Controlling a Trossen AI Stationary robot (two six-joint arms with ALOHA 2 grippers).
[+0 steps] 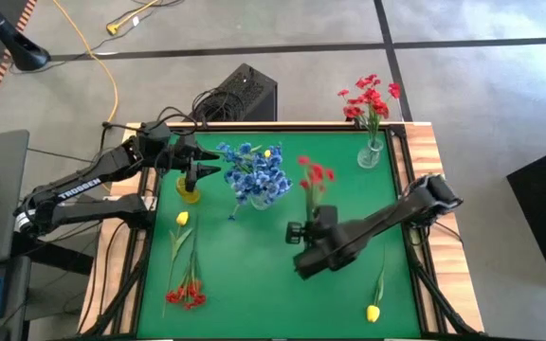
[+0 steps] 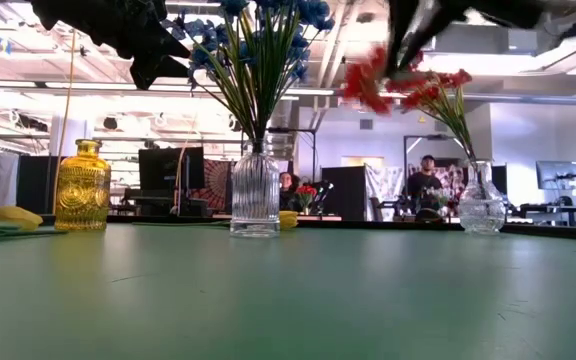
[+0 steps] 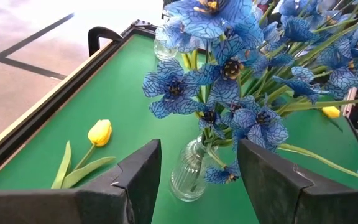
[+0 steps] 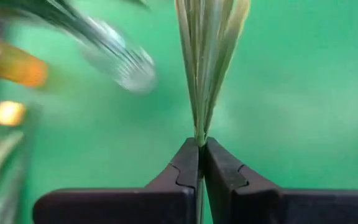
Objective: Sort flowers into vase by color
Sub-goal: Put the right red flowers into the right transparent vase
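My right gripper (image 1: 315, 212) (image 4: 201, 144) is over the middle of the green mat, shut on a red flower sprig (image 1: 316, 176), whose blooms show blurred in the low view (image 2: 368, 82). My left gripper (image 1: 205, 170) (image 3: 199, 149) is open and hovers above the yellow glass vase (image 1: 190, 190) (image 2: 81, 187), next to the blue flowers (image 1: 255, 172) (image 3: 229, 68). These stand with their stems in a ribbed clear vase (image 3: 188, 174) (image 2: 255, 195). More red flowers (image 1: 370, 98) stand in a round clear vase (image 1: 369, 156) (image 2: 481, 205) at the far right. My right gripper pinches the red sprig's green stems (image 4: 202, 127) between its two shut fingers. The stems and leaves fan out ahead of the fingertips, running along the fingers. The sprig is lifted clear of the mat, with its red blooms on the far side of the gripper.
On the mat's left lie a yellow tulip (image 1: 182, 219) (image 3: 100, 132) and, nearer, a red sprig (image 1: 188, 294). Another yellow tulip (image 1: 373, 312) lies at the near right. A raised black rim (image 1: 152, 237) runs round the mat. A black box (image 1: 240, 93) sits beyond the far edge.
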